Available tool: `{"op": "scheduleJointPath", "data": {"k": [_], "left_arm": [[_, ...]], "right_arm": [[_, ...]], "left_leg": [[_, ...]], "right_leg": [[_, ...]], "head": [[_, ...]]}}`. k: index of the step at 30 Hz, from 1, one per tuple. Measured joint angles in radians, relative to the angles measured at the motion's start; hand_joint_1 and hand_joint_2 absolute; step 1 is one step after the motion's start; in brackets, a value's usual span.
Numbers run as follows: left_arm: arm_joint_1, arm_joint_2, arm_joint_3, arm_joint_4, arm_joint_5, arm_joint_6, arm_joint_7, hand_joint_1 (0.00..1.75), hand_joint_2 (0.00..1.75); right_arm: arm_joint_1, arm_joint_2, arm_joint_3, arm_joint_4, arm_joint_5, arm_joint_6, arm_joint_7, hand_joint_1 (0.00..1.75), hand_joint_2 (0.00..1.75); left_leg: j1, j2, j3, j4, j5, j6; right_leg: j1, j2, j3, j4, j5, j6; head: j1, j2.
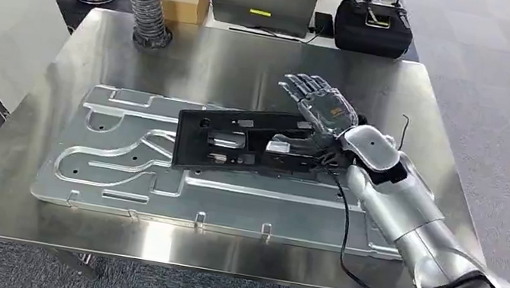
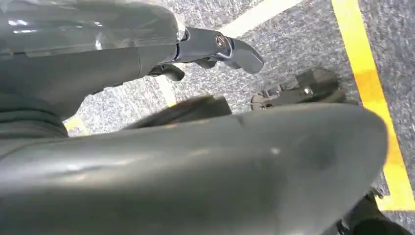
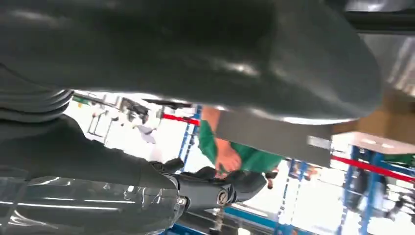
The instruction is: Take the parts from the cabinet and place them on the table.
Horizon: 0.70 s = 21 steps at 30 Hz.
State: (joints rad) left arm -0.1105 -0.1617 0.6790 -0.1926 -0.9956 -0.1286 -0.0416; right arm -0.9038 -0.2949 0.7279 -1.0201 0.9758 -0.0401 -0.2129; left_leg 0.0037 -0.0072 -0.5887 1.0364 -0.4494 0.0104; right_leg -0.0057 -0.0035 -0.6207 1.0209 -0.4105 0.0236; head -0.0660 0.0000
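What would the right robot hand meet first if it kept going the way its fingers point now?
Probably nothing close: the right robot hand points toward the table's far edge, over bare steel. Farther along that line stands the laptop, though the hand's height is unclear.

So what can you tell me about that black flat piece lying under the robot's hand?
The black part is a long, flat frame, seemingly moulded plastic, with cut-out openings and a few pale tags. It lies flat and slightly askew on the grey metal plate, which rests on the steel table. The right hand hovers with fingers spread by its right end; contact is unclear.
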Motion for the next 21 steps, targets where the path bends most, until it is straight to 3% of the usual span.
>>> {"op": "scheduleJointPath", "data": {"k": [1, 2, 3, 5, 6, 7, 8, 9, 11, 12, 13, 16, 17, 18, 20, 21], "left_arm": [[0.000, -0.001, 0.000, 0.000, 0.001, 0.000, 0.000, 0.00, 0.00], [-0.003, -0.001, 0.000, 0.000, 0.002, 0.000, 0.000, 0.00, 0.00], [-0.005, -0.001, 0.001, 0.000, 0.003, 0.000, 0.001, 0.00, 0.00], [-0.004, -0.002, 0.001, 0.000, 0.003, 0.000, 0.001, 0.00, 0.00], [-0.003, -0.002, 0.001, 0.000, 0.004, 0.000, 0.002, 0.00, 0.00], [-0.003, -0.002, 0.001, 0.000, 0.005, 0.000, 0.002, 0.00, 0.00], [-0.003, -0.002, 0.002, 0.000, 0.006, 0.000, 0.002, 0.00, 0.00], [-0.003, -0.003, 0.002, 0.000, 0.006, 0.000, 0.002, 0.00, 0.00], [-0.003, -0.004, 0.002, 0.000, 0.006, 0.000, 0.002, 0.00, 0.00], [-0.003, -0.005, 0.002, 0.000, 0.006, -0.001, 0.002, 0.00, 0.00], [-0.004, -0.005, 0.002, 0.000, 0.006, -0.002, 0.002, 0.00, 0.00], [-0.003, -0.007, 0.002, 0.000, 0.005, -0.006, 0.002, 0.00, 0.00], [-0.002, -0.007, 0.002, 0.000, 0.005, -0.008, 0.002, 0.00, 0.00], [-0.003, -0.007, 0.002, 0.000, 0.005, -0.008, 0.002, 0.00, 0.00], [-0.002, -0.006, 0.002, 0.000, 0.003, -0.009, 0.002, 0.00, 0.00], [-0.002, -0.006, 0.002, 0.000, 0.002, -0.009, 0.002, 0.00, 0.00]], "right_arm": [[0.000, 0.001, 0.000, 0.000, 0.000, 0.000, 0.000, 0.00, 0.00], [-0.001, 0.001, 0.000, 0.000, 0.001, 0.000, 0.000, 0.00, 0.00], [-0.003, 0.001, -0.002, 0.000, 0.003, 0.001, 0.000, 0.00, 0.00], [-0.002, 0.002, -0.002, 0.002, 0.005, 0.002, 0.000, 0.00, 0.00], [-0.001, 0.002, -0.001, 0.004, 0.007, 0.003, 0.000, 0.00, 0.00], [0.000, 0.002, -0.001, 0.006, 0.008, 0.004, 0.000, 0.00, 0.00], [0.000, 0.002, -0.001, 0.008, 0.009, 0.004, 0.000, 0.00, 0.00], [-0.001, 0.003, -0.001, 0.009, 0.009, 0.004, 0.000, 0.00, 0.00], [-0.010, 0.005, -0.001, 0.010, 0.009, 0.004, 0.000, 0.00, 0.00], [-0.015, 0.006, -0.002, 0.010, 0.009, 0.004, 0.000, 0.00, 0.00], [-0.018, 0.007, -0.002, 0.010, 0.009, 0.004, 0.000, 0.00, 0.00], [-0.021, 0.008, -0.002, 0.014, 0.010, 0.008, 0.000, 0.00, 0.00], [-0.023, 0.010, -0.001, 0.015, 0.011, 0.008, -0.002, 0.00, 0.00], [-0.024, 0.012, -0.001, 0.015, 0.011, 0.009, -0.002, 0.00, 0.00], [-0.024, 0.012, -0.001, 0.018, 0.011, 0.011, -0.001, 0.00, 0.00], [-0.024, 0.012, 0.000, 0.019, 0.011, 0.011, -0.001, 0.00, 0.00]], "left_leg": [[0.005, 0.001, -0.001, -0.009, 0.009, 0.011], [0.008, 0.003, -0.004, -0.012, 0.017, 0.017], [0.008, 0.003, -0.011, -0.013, 0.022, 0.024], [0.006, 0.003, -0.026, -0.013, 0.032, 0.026], [0.006, 0.003, -0.034, -0.012, 0.038, 0.027], [0.006, 0.003, -0.042, -0.012, 0.044, 0.025], [0.006, 0.002, -0.050, -0.011, 0.051, 0.024], [0.006, 0.002, -0.057, -0.011, 0.056, 0.022], [0.005, 0.001, -0.064, -0.011, 0.066, 0.016], [0.003, 0.001, -0.069, -0.012, 0.073, 0.010], [0.004, 0.001, -0.068, -0.016, 0.080, 0.004], [0.003, -0.001, -0.071, -0.027, 0.102, -0.017], [0.007, 0.001, -0.079, -0.014, 0.081, -0.020], [0.004, 0.001, -0.093, 0.021, 0.031, -0.023], [0.008, 0.002, -0.134, 0.166, -0.084, -0.028], [0.008, 0.002, -0.151, 0.242, -0.121, -0.031]], "right_leg": [[0.000, 0.001, -0.003, 0.002, 0.000, 0.005], [-0.005, 0.001, -0.009, 0.016, -0.023, 0.011], [-0.005, 0.002, -0.027, 0.064, -0.069, 0.016], [-0.008, 0.001, -0.085, 0.220, -0.161, 0.024], [-0.008, 0.001, -0.107, 0.287, -0.189, 0.026], [-0.008, 0.001, -0.110, 0.309, -0.191, 0.025], [-0.008, 0.001, -0.087, 0.283, -0.170, 0.024], [-0.007, 0.002, -0.041, 0.214, -0.137, 0.020], [-0.006, 0.002, 0.083, 0.021, -0.082, 0.006], [0.002, 0.003, 0.099, -0.017, -0.095, 0.002], [0.007, 0.004, 0.091, -0.009, -0.075, -0.001], [0.009, 0.003, 0.082, -0.023, -0.060, -0.020], [-0.001, -0.004, 0.078, -0.032, -0.044, -0.026], [-0.001, -0.003, 0.068, -0.036, -0.034, -0.036], [0.000, -0.005, 0.043, -0.035, -0.015, -0.041], [0.001, -0.005, 0.028, -0.034, -0.004, -0.041]], "head": [[0.000, 0.000], [0.000, 0.000], [0.000, 0.000], [0.000, 0.000], [0.000, 0.000], [0.000, 0.000], [0.000, 0.000], [0.000, 0.000], [0.000, 0.000], [0.000, 0.000], [0.000, 0.000], [0.000, 0.000], [0.000, 0.000], [0.000, 0.000], [0.000, 0.000], [0.000, 0.000]]}}
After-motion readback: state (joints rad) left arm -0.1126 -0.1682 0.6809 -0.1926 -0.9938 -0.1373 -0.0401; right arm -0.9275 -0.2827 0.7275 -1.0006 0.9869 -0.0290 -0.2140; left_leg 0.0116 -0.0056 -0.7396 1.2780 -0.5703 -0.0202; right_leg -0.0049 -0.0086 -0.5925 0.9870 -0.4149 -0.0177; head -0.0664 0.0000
